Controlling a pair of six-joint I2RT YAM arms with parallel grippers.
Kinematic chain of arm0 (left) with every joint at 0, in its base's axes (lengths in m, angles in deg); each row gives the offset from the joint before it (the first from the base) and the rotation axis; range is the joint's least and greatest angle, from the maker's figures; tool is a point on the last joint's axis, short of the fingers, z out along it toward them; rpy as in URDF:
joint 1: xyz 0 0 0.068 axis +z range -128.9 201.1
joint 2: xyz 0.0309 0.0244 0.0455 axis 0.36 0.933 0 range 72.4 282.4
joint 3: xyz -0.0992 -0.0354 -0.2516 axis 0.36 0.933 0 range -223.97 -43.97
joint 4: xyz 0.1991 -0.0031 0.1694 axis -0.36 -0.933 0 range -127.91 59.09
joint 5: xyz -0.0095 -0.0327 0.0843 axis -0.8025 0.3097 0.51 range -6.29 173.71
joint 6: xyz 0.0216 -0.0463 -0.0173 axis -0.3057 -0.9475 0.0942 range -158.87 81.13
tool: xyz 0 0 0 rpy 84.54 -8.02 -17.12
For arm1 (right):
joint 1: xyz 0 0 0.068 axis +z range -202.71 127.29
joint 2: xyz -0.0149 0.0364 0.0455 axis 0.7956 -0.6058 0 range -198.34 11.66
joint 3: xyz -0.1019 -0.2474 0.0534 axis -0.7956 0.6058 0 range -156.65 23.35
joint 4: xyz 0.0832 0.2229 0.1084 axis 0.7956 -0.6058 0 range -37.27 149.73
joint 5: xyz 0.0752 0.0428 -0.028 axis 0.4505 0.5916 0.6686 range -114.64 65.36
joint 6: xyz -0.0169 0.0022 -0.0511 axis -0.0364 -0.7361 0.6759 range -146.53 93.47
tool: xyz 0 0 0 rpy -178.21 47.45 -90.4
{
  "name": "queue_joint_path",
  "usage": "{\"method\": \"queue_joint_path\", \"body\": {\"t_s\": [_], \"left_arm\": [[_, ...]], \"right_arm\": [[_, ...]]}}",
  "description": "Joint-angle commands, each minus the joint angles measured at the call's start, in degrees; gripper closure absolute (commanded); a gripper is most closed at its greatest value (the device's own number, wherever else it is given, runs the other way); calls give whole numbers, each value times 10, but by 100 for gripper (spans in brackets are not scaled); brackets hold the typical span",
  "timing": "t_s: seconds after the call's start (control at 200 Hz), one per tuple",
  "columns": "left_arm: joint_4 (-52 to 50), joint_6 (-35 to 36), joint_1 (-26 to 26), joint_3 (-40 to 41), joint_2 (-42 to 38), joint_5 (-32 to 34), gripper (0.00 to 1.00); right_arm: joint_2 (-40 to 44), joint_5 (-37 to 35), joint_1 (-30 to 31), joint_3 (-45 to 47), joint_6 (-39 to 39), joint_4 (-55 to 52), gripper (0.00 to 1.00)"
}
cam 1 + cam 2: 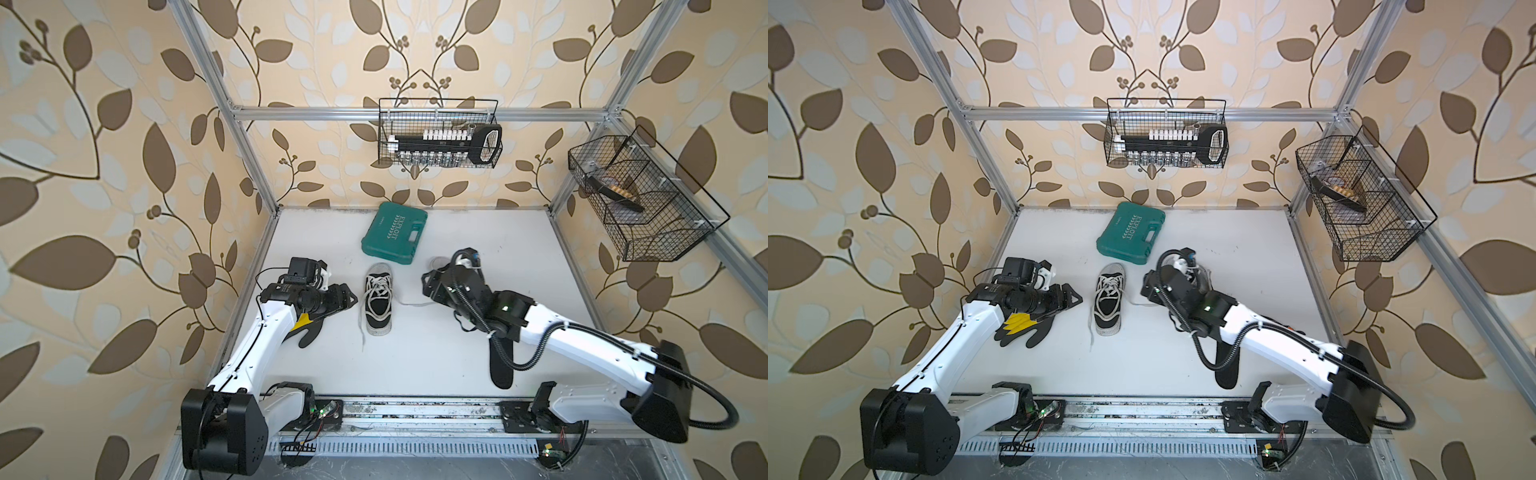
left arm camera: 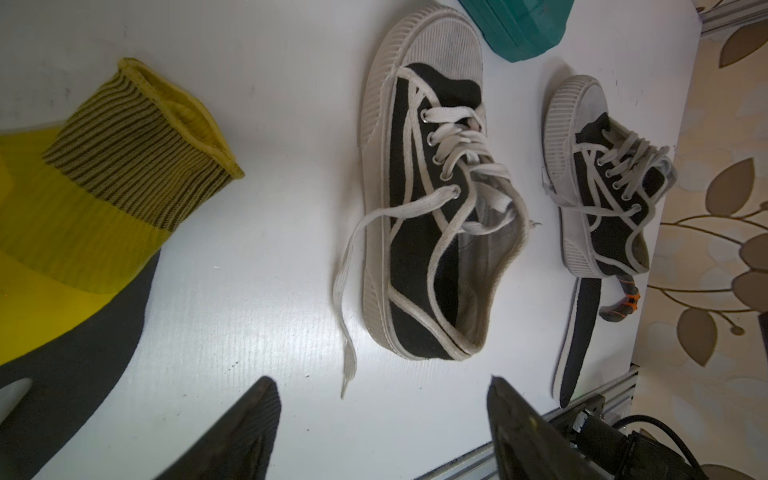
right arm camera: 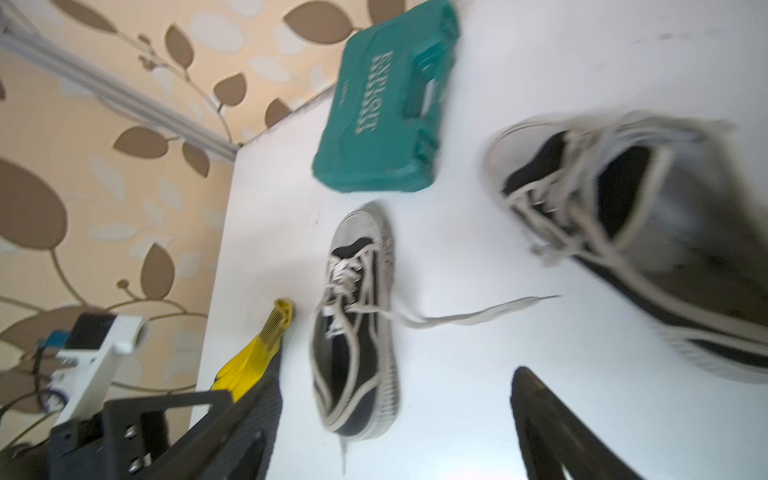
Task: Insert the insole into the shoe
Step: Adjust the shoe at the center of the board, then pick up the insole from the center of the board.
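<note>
Insole (image 1: 500, 368), black, lies flat on the white table (image 1: 415, 365) near its front edge, with its far end hidden beneath the right arm. Right gripper (image 3: 395, 380) hangs past that end, clear of the insole, fingers spread with nothing between them, beside a second shoe (image 2: 598, 187). The shoe (image 1: 378, 301) stands mid-table, laces loose. Left gripper (image 2: 380, 380), likewise spread and empty, hovers beside it, near a glove (image 1: 1025, 328).
</note>
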Motion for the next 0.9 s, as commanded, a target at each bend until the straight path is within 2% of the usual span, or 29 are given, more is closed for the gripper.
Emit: {"method": "queue_joint_path", "body": {"t_s": [0.0,0.065,0.15,0.26,0.355,0.5,0.61,0.765,0.895], "left_arm": [[26,-19,-10,-6,-3,-22,21],[28,-22,-22,-9,3,-17,21],[34,-25,-36,-12,10,-19,22],[40,-33,-48,-17,19,-26,23],[45,-41,-54,-16,21,-27,24],[50,-48,-64,-15,25,-27,25],[48,-50,-73,-17,27,-22,26],[50,-55,-81,-21,31,-18,27],[50,-56,-87,-26,36,-15,27]], "right_arm": [[70,10,-100,99,-20,-123,15],[123,86,-195,158,-17,-124,9],[167,176,-323,210,14,-135,9],[191,190,-393,237,67,-163,11],[200,211,-412,264,69,-158,13],[206,249,-414,311,51,-114,26],[207,251,-414,325,51,-114,34],[227,251,-414,344,44,-113,38],[230,256,-414,359,37,-103,44]]}}
